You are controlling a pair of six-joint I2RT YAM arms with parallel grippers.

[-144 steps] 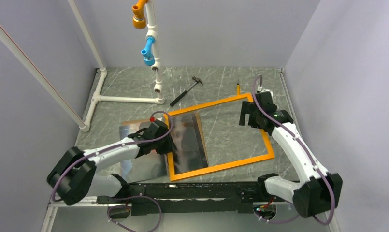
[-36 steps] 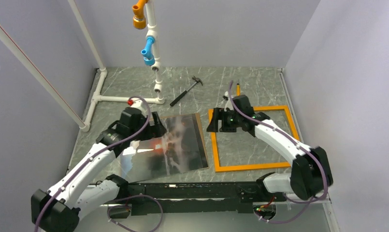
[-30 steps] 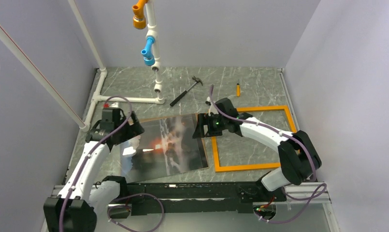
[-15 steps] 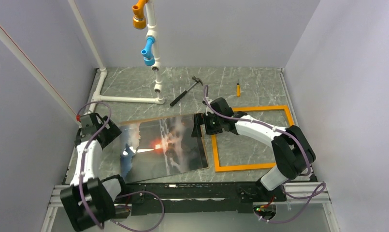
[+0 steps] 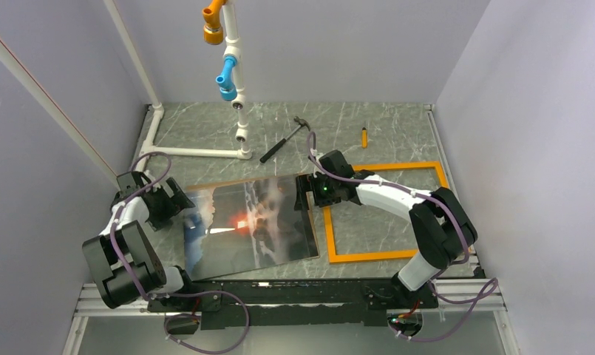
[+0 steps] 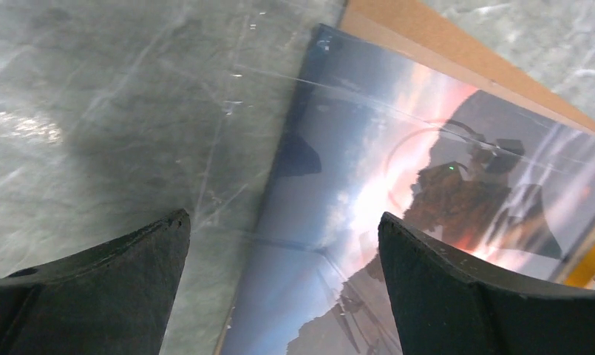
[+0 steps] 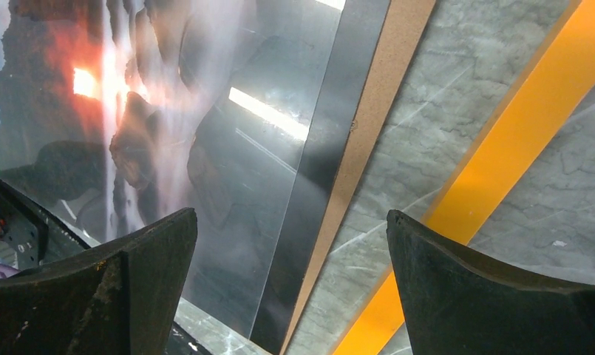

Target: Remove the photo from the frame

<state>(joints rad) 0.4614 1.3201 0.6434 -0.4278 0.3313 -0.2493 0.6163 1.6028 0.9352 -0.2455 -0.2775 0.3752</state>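
Note:
The photo [image 5: 250,222], dark with an orange-red glow, lies flat on the marble table, outside the frame. A clear sheet lies on it, slightly offset, and its brown board [image 7: 383,111] shows along one edge. The frame [image 5: 368,256], a hollow orange rectangle, lies just to its right, with bare table inside it. My left gripper [image 5: 174,203] stands open over the photo's left edge [image 6: 398,192], with nothing between its fingers. Over the photo's right edge [image 7: 168,111], my right gripper [image 5: 306,192] is open and empty, with the frame's border [image 7: 516,140] beside it.
A hammer [image 5: 285,138] and a small orange-handled tool [image 5: 364,137] lie at the back of the table. A white pipe structure [image 5: 198,151] stands at the back left. The black arm rail [image 5: 294,292] runs along the near edge.
The frame has been drawn right, off the photo. My left arm has folded back to the left. My right gripper has moved left to the photo's right edge.

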